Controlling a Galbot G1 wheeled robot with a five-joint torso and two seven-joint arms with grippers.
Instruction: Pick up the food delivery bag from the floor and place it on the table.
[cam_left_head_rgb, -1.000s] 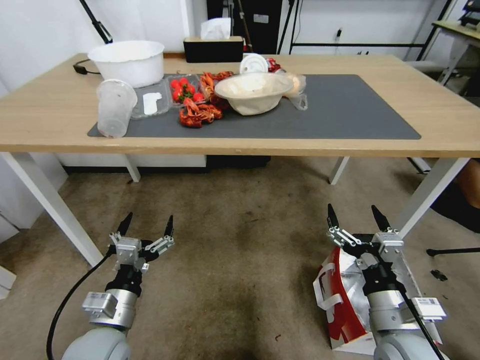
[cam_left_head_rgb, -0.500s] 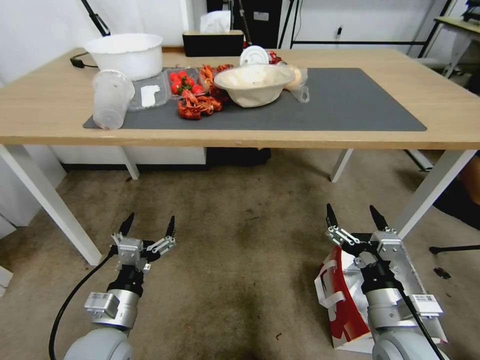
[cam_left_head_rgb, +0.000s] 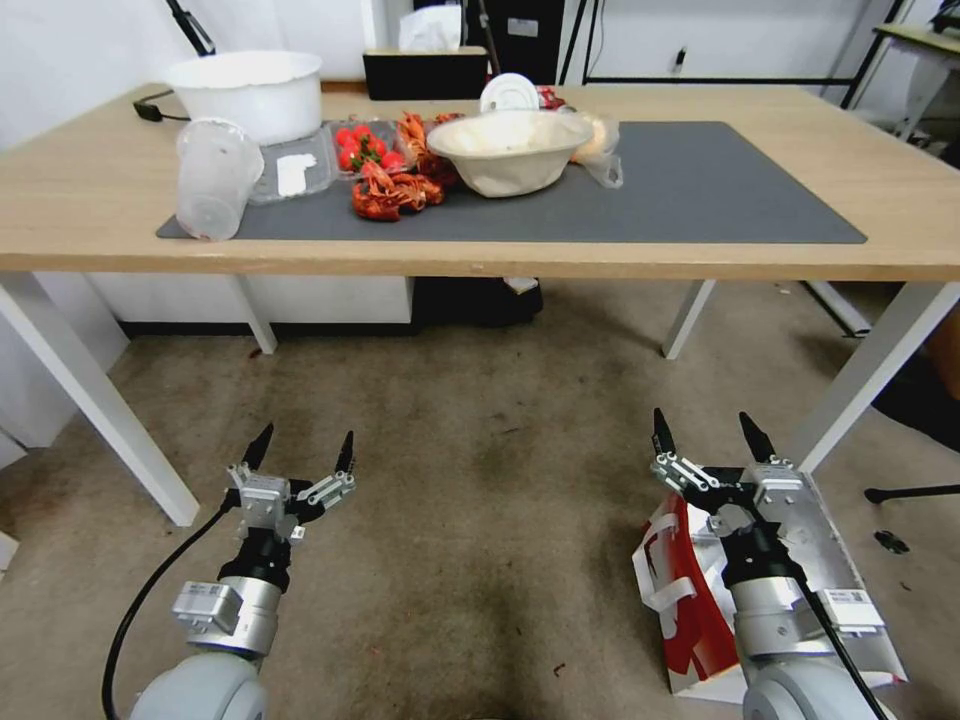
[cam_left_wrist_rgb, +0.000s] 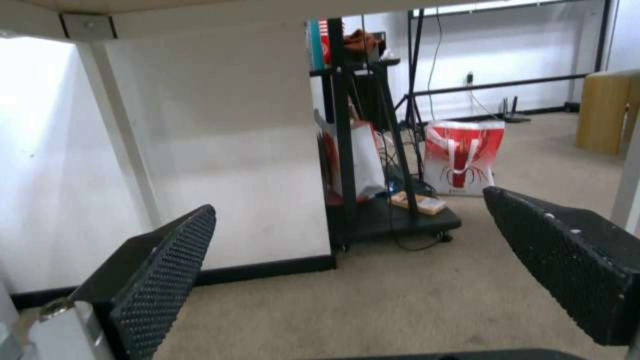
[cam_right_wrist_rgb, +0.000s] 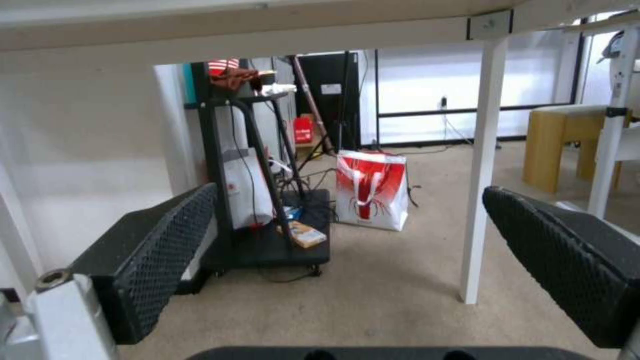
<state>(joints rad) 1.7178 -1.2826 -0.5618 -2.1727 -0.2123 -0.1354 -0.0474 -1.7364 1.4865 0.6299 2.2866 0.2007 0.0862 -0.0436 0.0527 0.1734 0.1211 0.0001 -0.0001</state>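
Lying on the floor (cam_left_head_rgb: 480, 470) before the table (cam_left_head_rgb: 900, 180): food delivery bag (cam_left_head_rgb: 690, 610), foil lining exposed, directly under the right gripper (cam_left_head_rgb: 712, 436), jaws apart. Left gripper (cam_left_head_rgb: 302, 448) above bare carpet, jaws apart. On the table: strawberries in a clear tray (cam_left_head_rgb: 360, 152); beige bowl (cam_left_head_rgb: 508, 150) and white tub (cam_left_head_rgb: 248, 92), contents unclear.

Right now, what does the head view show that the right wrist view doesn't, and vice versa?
Head view alone: the table's top with its grey mat, bowl and cup, plus the food delivery bag on the floor under the right arm. Right wrist view but not head view: a second red-and-white bag beyond the table. Both: the carpet and the open right gripper.
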